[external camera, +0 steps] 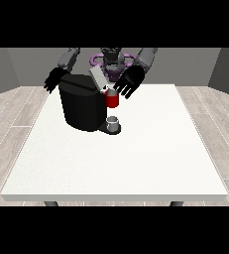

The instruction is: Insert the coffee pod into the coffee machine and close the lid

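A black coffee machine (pixel 82 106) stands on the white table (pixel 136 158), left of the middle. Its grey lid (pixel 98 77) is tilted up at the back. A red pod holder (pixel 112 99) sticks out at the machine's front right, with something small and pale at its top, perhaps the pod; I cannot tell. A grey cup (pixel 113 122) sits on the base below it. The hand at the view's right (pixel 129 81) hovers just above and right of the red part, fingers spread. The hand at the view's left (pixel 54 79) hangs behind the machine's left side, fingers relaxed.
The table's edges run at left near the machine and far right. The robot's torso (pixel 112 59) is behind the machine.
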Available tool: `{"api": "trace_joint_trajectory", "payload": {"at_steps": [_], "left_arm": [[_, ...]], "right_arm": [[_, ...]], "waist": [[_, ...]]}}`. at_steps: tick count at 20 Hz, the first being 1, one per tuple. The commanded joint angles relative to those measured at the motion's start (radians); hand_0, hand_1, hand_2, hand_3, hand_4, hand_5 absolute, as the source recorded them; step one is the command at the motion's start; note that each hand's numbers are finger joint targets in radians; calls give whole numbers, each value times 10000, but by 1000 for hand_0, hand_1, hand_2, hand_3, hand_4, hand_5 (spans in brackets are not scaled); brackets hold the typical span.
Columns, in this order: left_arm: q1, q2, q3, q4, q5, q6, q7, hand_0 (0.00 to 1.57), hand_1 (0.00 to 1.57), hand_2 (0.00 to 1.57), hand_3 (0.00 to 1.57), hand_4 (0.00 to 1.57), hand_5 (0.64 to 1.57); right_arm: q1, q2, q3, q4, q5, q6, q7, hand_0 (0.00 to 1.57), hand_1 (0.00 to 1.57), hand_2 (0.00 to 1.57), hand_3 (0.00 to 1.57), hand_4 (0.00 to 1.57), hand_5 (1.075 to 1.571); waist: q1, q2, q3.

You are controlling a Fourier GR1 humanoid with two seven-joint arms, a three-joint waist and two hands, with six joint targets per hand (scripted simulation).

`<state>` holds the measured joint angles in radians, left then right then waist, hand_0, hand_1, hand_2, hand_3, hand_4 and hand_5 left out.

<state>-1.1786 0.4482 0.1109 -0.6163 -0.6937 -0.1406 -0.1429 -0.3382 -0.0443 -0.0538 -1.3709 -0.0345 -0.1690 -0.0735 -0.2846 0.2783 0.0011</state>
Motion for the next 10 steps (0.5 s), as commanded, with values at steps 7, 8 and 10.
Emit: {"api": "trace_joint_trajectory", "payload": {"at_steps": [7, 8, 10], "left_arm": [[144, 448, -434, 113, -511, -635, -477, 0, 0, 0, 0, 0, 1571], [324, 294, -587, 239, -660, -591, -467, 0, 0, 0, 0, 0, 1571], [-41, -80, -689, -87, -634, -806, -167, 0, 0, 0, 0, 0, 1571]], "right_arm": [[490, 23, -71, 123, -193, 248, -480, 0, 0, 0, 0, 353, 1571], [24, -144, -1, -207, 67, -116, 627, 0, 0, 0, 0, 360, 1571], [-20, -4, -313, 720, 102, -291, -480, 0, 0, 0, 0, 338, 1571]], "waist": [[-18, 8, -5], [76, -276, -11], [423, -13, -4]]}}
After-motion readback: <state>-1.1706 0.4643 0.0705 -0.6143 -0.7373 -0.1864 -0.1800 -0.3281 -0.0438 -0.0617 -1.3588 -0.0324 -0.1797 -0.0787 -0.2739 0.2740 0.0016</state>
